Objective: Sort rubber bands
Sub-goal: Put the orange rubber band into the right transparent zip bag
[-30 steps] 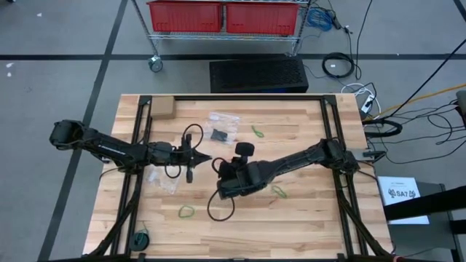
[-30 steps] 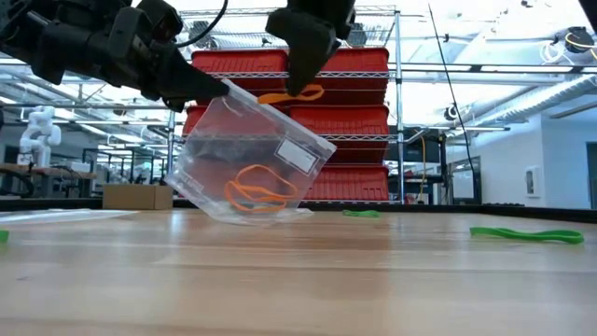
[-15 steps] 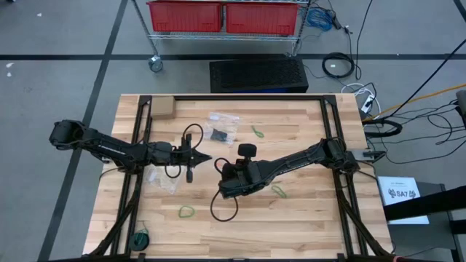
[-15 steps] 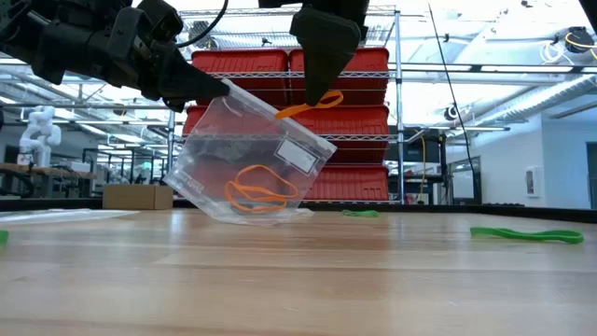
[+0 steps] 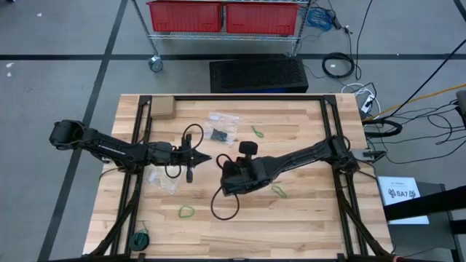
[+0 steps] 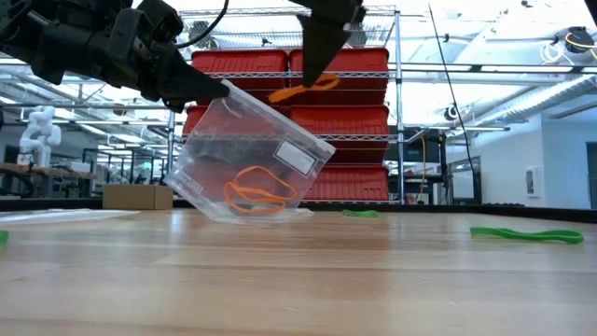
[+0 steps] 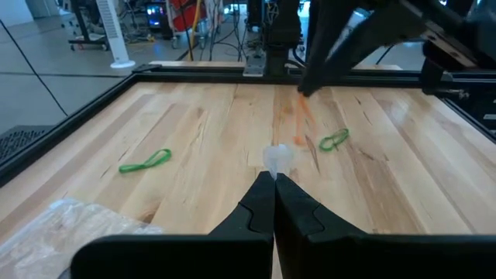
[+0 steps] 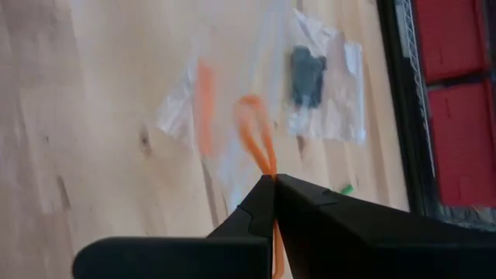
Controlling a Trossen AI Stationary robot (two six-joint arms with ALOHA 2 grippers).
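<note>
The right gripper (image 6: 315, 67) is clenched on an orange rubber band (image 6: 303, 90), which dangles just above the mouth of a clear zip bag (image 6: 250, 154). The left gripper (image 6: 213, 91), at nine o'clock from it, pinches the bag's top edge, holding it tilted. The low view shows two more orange bands (image 6: 256, 189) inside the bag. The high view shows a green band (image 5: 186, 212) at the table's (image 5: 306, 211) seven o'clock.
</note>
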